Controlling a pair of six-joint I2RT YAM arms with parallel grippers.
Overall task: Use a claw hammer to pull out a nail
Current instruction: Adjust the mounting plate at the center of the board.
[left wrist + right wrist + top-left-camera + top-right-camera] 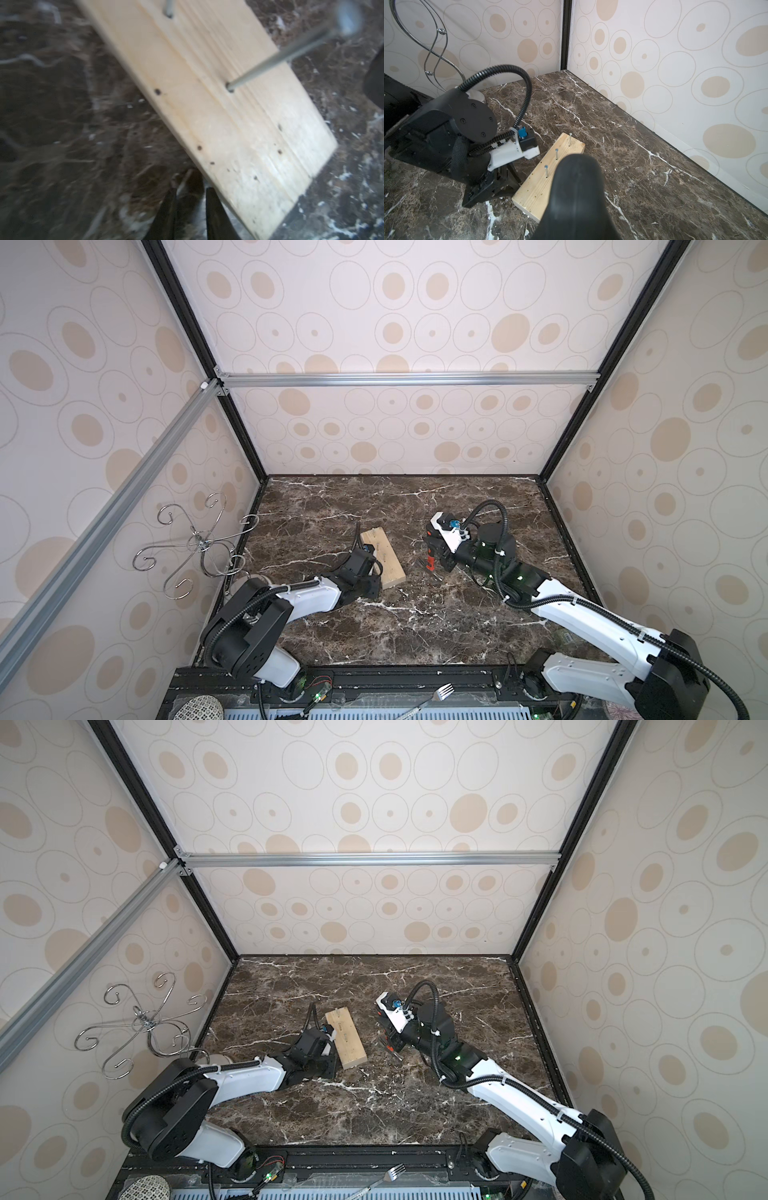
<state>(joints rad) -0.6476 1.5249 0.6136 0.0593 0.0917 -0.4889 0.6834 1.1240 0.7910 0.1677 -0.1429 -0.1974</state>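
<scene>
— Marble tabletop [374, 635], near side: how does the left gripper [190, 189] stand?
— Jaws narrowly apart, nothing between them, at the wooden plank's [384, 560] near left edge.
— And the claw hammer [430, 563]?
— Clamped by its orange-red handle in the right gripper's [434, 551] closed jaws, right of the plank, apart from it. Farther on, three nails [546, 171] stand upright along the plank.
</scene>
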